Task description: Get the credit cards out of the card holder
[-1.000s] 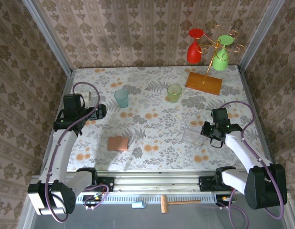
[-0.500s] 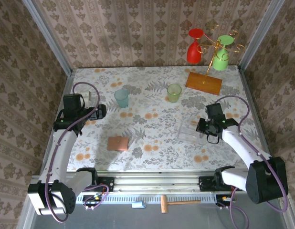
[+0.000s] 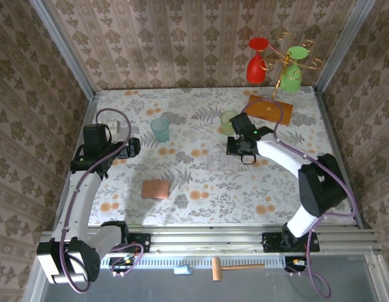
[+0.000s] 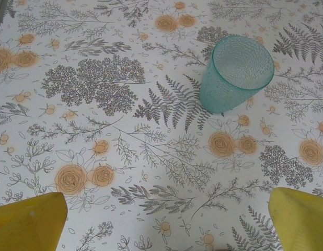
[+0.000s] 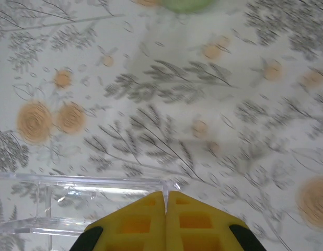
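Note:
The card holder [image 3: 155, 189], a small salmon-pink wallet, lies closed and flat on the flowered table at the near left. The credit cards are hidden. My left gripper [image 3: 135, 146] hovers open over the far left of the table, well behind the holder; its yellow fingertips [image 4: 31, 219] stand wide apart with only tablecloth between them. My right gripper [image 3: 235, 146] sits near the table's middle, far right of the holder. Its yellow fingers [image 5: 165, 196] are pinched shut on the wall of a clear plastic tray [image 5: 72, 204].
A teal cup [image 3: 160, 129] stands just ahead of my left gripper, also seen as the teal cup [image 4: 235, 73]. A green cup [image 3: 229, 121] is right behind my right gripper. At the back right is an orange stand base [image 3: 269, 109] with hanging red and green glasses.
My right arm has swung left and away from the table's right side to its middle, dragging the clear tray with it. The left arm and the card holder have not moved.

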Motion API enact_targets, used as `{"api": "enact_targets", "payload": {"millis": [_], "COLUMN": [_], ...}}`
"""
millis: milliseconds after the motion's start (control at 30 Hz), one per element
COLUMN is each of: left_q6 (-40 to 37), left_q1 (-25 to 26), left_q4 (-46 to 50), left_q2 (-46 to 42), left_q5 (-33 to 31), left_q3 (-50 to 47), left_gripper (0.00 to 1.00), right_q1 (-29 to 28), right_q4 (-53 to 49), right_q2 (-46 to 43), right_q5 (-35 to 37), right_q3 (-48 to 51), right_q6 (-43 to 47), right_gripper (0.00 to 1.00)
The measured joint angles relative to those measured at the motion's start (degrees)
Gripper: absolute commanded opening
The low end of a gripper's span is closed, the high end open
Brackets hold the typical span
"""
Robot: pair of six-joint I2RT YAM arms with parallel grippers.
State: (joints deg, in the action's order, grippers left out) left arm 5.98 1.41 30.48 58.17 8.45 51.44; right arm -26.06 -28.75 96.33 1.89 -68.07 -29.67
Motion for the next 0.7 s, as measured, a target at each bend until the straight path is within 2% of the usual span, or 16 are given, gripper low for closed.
{"api": "enact_targets", "payload": {"millis": [267,700], "left_q6": [0.0,0.0], "left_q1": [0.0,0.0], "left_q4": [0.0,0.0], "left_q2": [0.0,0.0], "left_q5": [0.4,0.4], "left_q3": [0.0,0.0], "left_gripper": [1.0,1.0], "right_q1": [-3.1,-3.2], "right_q4": [-1.7,-3.2], "right_q2": [11.1,12.3], "right_q5": [1.9,4.4], "right_q3": [-12.5,-13.2], "right_q6": [-0.8,-0.9], "right_gripper": [0.0,0.0]}}
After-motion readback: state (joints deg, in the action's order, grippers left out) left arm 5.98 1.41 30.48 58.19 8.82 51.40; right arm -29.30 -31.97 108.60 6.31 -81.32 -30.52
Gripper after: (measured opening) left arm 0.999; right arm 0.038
